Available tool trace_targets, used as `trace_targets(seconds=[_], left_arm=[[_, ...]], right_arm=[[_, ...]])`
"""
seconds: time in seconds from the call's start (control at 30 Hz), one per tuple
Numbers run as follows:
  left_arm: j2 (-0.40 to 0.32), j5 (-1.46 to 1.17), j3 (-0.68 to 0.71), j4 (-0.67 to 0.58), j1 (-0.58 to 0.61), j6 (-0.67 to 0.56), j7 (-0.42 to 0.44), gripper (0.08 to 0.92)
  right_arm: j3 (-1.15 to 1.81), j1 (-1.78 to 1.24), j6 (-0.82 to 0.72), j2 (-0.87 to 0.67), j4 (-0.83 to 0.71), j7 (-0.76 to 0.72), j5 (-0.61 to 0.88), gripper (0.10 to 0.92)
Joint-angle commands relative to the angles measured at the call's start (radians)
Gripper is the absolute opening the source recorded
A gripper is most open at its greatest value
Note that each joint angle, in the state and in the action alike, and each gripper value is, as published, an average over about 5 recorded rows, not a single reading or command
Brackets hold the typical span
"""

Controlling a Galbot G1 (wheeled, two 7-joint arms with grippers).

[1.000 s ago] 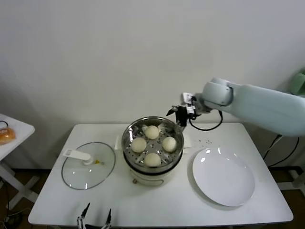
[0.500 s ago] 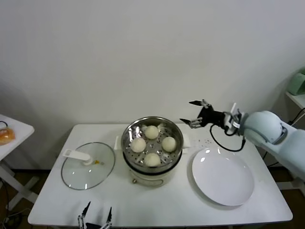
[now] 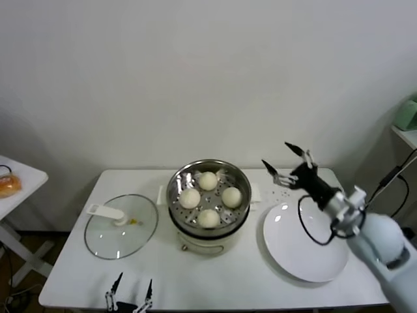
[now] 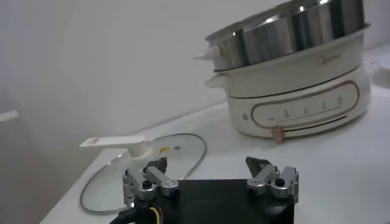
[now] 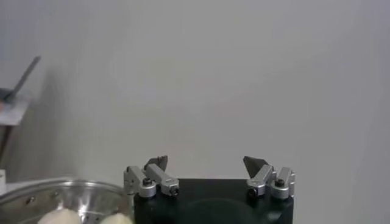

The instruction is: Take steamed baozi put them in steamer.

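The four small round off-white steamed baozi point(image 3: 208, 197) all lie on the perforated floor of the round shiny stainless-steel steamer point(image 3: 174, 186), which sits on its cream-white electric pot base near the middle of the white table point(image 3: 71, 261), towards its back edge. They form a loose diamond, apart from one another, with no long axis to speak of.

The large round white plate point(image 3: 306, 254) towards the table's right edge is bare, so the loading looks finished.

The right gripper point(image 3: 285, 162) hangs in the air above the plate's back rim, just right of the steamer, jaws spread wide and holding nothing; the buns lie to its left and lower. It is the higher arm by far.

The left gripper point(image 3: 129, 295) waits low at the table's front edge, jaws open and empty, in front of the flat glass lid with a white handle point(image 3: 120, 225) near the left edge.
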Motion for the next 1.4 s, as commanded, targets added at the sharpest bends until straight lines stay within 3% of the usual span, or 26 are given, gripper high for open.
trace_targets(seconds=[0.03, 0.5, 1.4], left_arm=[[-0.004, -0.005, 0.003, 0.004, -0.001, -0.003, -0.002, 0.823], [-0.001, -0.022, 0.007, -0.030, 0.007, -0.010, -0.005, 0.823], [-0.006, -0.029, 0.003, -0.043, 0.007, -0.006, -0.005, 0.823]], right_arm=[[0.299, -0.734, 0.449, 0.415, 0.027, -0.018, -0.167, 0.823], [0.145, -0.803, 0.710, 0.596, -0.039, 0.020, -0.184, 0.823], [0.114, -0.788, 0.733, 0.604, -0.067, 0.037, -0.187, 0.823]])
